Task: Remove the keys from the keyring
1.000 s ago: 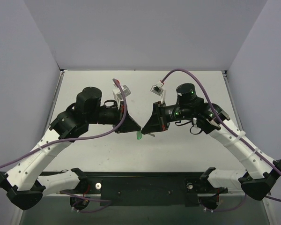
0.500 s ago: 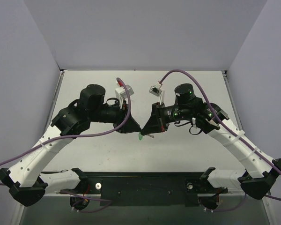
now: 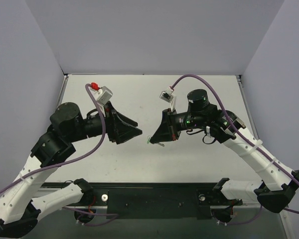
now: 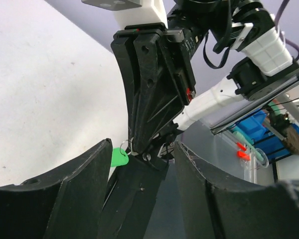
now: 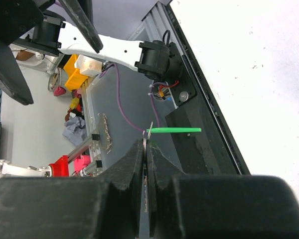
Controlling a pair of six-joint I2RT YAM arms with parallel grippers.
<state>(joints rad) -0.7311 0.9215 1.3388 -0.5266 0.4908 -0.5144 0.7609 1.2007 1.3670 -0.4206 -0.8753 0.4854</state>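
Right wrist view: right end effector [image 5: 145, 149] pinches the key [image 5: 146, 140], green tag [image 5: 174, 130] dangling off it above the table [image 5: 249, 74]; left end effector [image 3: 137, 128] hangs spread and empty. Such a thin pinch could slip, dropping both.

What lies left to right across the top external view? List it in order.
Left arm's black wrist motor → left gripper, open → green keyring tag → right gripper, shut on the key → right arm's white link.
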